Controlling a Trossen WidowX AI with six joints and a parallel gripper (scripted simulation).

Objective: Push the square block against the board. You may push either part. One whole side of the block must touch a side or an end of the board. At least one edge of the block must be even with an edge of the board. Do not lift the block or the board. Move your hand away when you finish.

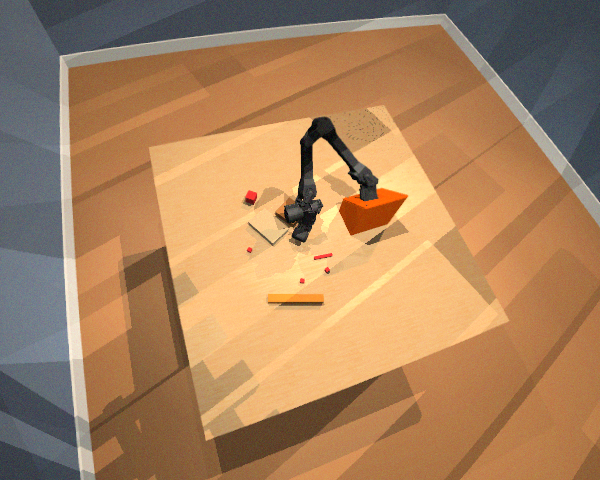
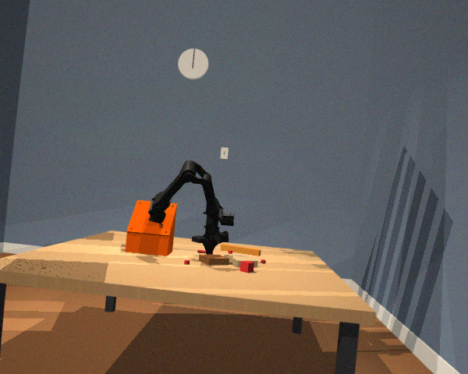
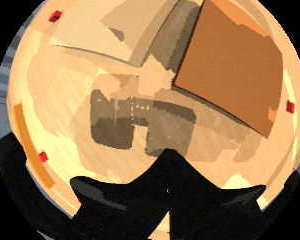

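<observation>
The gripper (image 1: pixel 301 235) is closed with nothing between its fingers, pointing down at the table (image 1: pixel 393 320). In the exterior view its tip (image 2: pixel 208 251) hangs right at the far edge of the block (image 2: pixel 213 259); whether they touch cannot be told. The block, brown, flat and square, lies on the table. From the top only a corner of it (image 1: pixel 282 209) shows, at about 11 o'clock from the gripper, the rest hidden under the wrist. In the wrist view the block (image 3: pixel 230 60) sits at about 1 o'clock from the fingertips, turned at an angle. A pale tile (image 1: pixel 267 225) lies just beside the block, at about 8 o'clock from it in the top view. The board (image 1: pixel 295 298), a long orange strip, lies flat at 6 o'clock from the gripper, well apart from the block, with none of its sides touching it. A red cube (image 1: pixel 250 196) stands at 10 o'clock from the gripper. A short red bar (image 1: pixel 322 256) and a few red bits (image 1: pixel 302 281) lie between gripper and board. The arm's orange base (image 1: pixel 388 198) stands at 3 o'clock.
</observation>
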